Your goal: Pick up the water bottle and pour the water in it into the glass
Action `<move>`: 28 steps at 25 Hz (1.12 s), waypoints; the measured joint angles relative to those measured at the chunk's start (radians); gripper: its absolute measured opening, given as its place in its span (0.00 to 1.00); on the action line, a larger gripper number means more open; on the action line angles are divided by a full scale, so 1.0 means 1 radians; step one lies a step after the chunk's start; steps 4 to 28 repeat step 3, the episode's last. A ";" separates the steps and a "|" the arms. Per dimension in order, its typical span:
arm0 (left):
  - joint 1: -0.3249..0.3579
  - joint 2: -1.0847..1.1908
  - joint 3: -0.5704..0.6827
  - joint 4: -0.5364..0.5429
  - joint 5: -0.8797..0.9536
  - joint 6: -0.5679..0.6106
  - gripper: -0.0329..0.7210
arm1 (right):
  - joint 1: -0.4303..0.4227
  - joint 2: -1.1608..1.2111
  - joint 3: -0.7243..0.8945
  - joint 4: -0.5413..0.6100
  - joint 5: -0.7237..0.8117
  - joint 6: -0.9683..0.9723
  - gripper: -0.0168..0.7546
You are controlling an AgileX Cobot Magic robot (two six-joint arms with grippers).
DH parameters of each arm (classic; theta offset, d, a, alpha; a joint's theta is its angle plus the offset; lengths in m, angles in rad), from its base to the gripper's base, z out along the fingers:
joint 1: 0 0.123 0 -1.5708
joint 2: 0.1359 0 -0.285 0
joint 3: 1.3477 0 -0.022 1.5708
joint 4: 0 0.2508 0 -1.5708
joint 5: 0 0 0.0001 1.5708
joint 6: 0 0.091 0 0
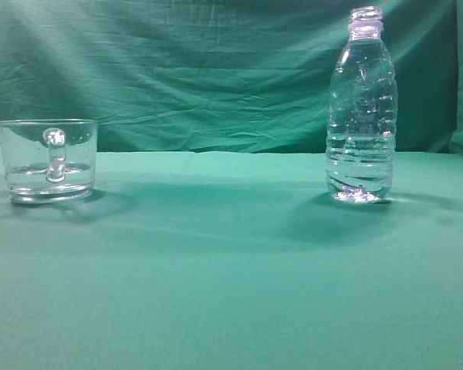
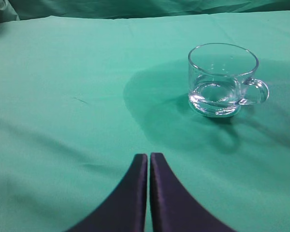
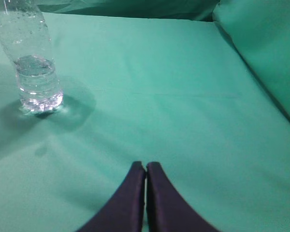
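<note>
Green cloth [image 1: 231, 293] separates glass [image 1: 48, 160] from water bottle [image 1: 362, 108]

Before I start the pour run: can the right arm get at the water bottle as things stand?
Probably yes. Only bare green cloth lies between the right gripper and the upright water bottle, but its jaws are shut and must open first.

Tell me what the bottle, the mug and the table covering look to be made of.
The water bottle: thin clear plastic, judging by its moulded ribs and dented, crinkled wall; glossy.
The glass: clear glass, probably, given its thick base, smooth straight wall and solid rounded handle; shiny.
The table covering: green woven cloth, matte, with soft creases and folds.
</note>
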 joint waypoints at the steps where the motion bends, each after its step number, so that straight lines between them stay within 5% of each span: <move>1: 0.000 0.000 0.000 0.000 0.000 0.000 0.04 | 0.000 0.000 0.000 0.000 0.000 0.000 0.02; 28: 0.000 0.000 0.000 0.000 0.000 0.000 0.04 | 0.000 0.000 0.000 0.000 0.000 0.000 0.02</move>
